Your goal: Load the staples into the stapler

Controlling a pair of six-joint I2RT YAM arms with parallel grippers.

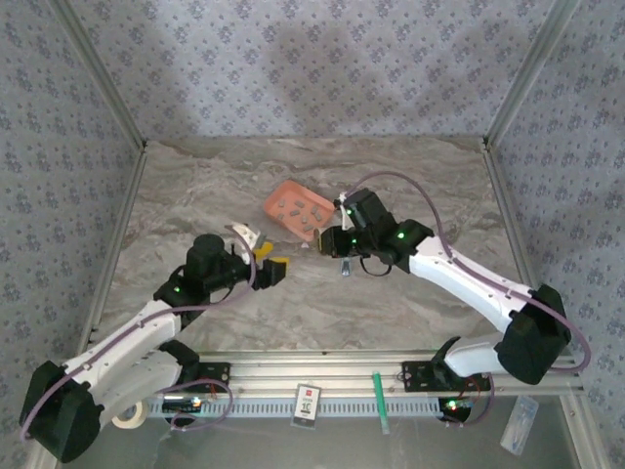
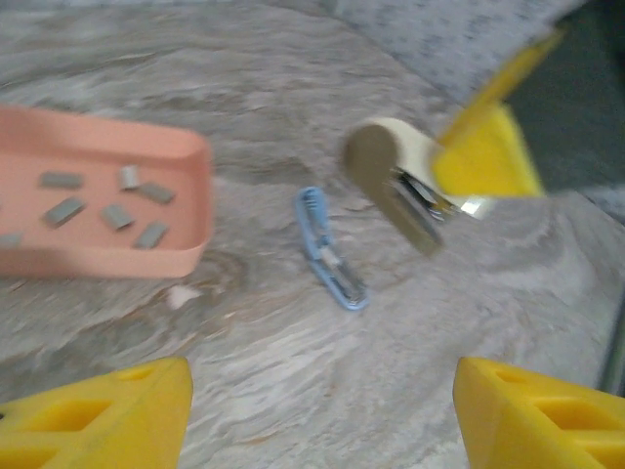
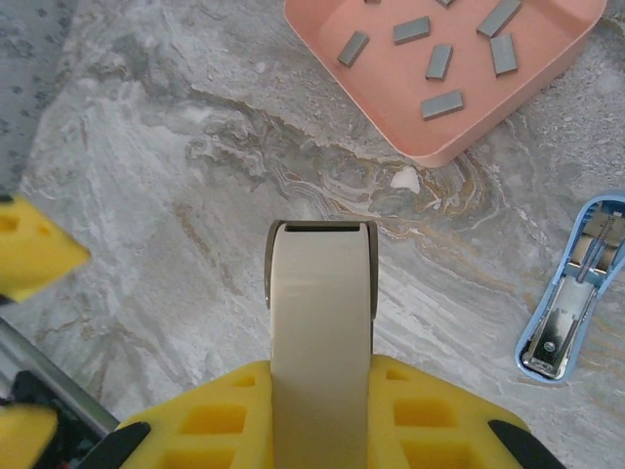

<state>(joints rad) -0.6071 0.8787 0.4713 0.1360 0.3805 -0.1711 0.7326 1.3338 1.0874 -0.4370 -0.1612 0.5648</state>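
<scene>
L gripper (image 2: 322, 391): released, its chunky yellow plastic fingers (image 2: 107, 410) spread wide w/ cut-out pockets in them. Nothing between them, nothing touched.

R gripper (image 3: 322, 234): yellow fingers clamped on a cream object. At the tip sits a smooth cream strip, flat, w/ a grey-brown rim and a dark slot at the end. That strip is a separate piece, not the gripper's own pad. In the left wrist view the same piece (image 2: 391, 176) reads as a rounded cream lump w/ a dull grey face, held off the table.

Light-blue mini stapler (image 3: 571, 293): lies flat on the grey marbled stone-look table (image 3: 176, 195), to the right of the R gripper tip and apart from it. Its shiny silver metal rail faces up inside the blue plastic shell. From the L gripper it lies straight ahead (image 2: 330, 249), in line w/ the gap between the fingers, not touched. The top view puts it just beside the R gripper (image 1: 345, 264).

Short flat grey metal staple strips (image 3: 442, 105): loose and scattered at odd angles in a shallow matte orange-pink plastic tray (image 3: 449, 147) w/ rounded corners. The tray is ahead-right of the R gripper and ahead-left of the L gripper (image 2: 195, 215), w/ neither gripper touching it.
</scene>
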